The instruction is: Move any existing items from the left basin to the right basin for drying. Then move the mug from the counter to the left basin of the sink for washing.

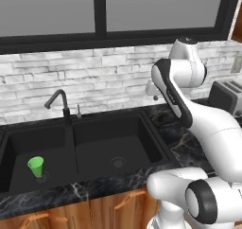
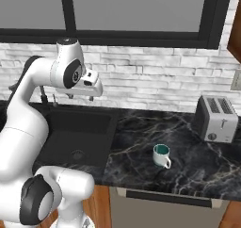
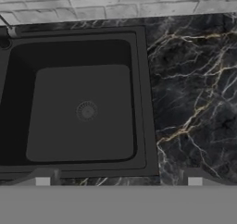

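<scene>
The bright green cup (image 1: 36,166) stands upright on the floor of the left basin (image 1: 28,140) of the black sink, near its drain. The right basin (image 1: 118,145) (image 3: 83,112) holds nothing but its round drain. Out on the black marble counter (image 2: 155,128), right of the sink, the white mug (image 2: 161,156) with a teal inside sits upright. My gripper (image 1: 152,92) (image 2: 87,95) (image 3: 118,181) hangs high over the right basin's right rim, pointing down. It is open, its fingertips (image 3: 42,181) wide apart and holding nothing.
A black curved faucet (image 1: 59,102) rises behind the divider. A silver toaster (image 2: 216,118) stands at the back right of the counter against the white brick wall. A dark-framed window runs above. My own arm curves over the counter right of the sink.
</scene>
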Available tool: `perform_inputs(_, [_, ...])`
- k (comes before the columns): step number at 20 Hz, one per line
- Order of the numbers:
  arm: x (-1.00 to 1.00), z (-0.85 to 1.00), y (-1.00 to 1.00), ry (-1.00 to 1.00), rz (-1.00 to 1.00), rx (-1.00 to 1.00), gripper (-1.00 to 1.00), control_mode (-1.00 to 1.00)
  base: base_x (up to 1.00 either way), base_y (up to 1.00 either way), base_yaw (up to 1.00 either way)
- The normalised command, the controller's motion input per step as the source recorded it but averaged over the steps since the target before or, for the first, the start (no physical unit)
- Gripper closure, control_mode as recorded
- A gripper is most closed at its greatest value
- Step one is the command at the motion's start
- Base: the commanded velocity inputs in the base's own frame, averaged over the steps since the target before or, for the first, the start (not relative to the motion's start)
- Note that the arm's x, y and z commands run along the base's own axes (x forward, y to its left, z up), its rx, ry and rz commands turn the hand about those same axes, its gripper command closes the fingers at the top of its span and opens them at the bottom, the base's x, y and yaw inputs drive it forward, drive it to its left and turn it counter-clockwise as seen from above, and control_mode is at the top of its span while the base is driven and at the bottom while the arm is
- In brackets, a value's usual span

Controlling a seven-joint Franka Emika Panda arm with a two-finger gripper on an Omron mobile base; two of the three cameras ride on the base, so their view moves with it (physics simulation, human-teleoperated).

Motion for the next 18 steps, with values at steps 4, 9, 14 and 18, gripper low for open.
perform_inputs(4, [0.00, 0.00, 0.00, 0.00, 0.00, 0.00, -1.00, 1.00, 0.34, 0.58, 0.00])
perform_inputs(9, [0.00, 0.00, 0.00, 0.00, 0.00, 0.00, -1.00, 1.00, 0.50, 0.55, 0.00])
perform_inputs(14, [0.00, 0.00, 0.00, 0.00, 0.00, 0.00, -1.00, 1.00, 0.58, 0.50, 0.00])
perform_inputs(18, [0.00, 0.00, 0.00, 0.00, 0.00, 0.00, -1.00, 1.00, 0.43, 0.65, 0.00])
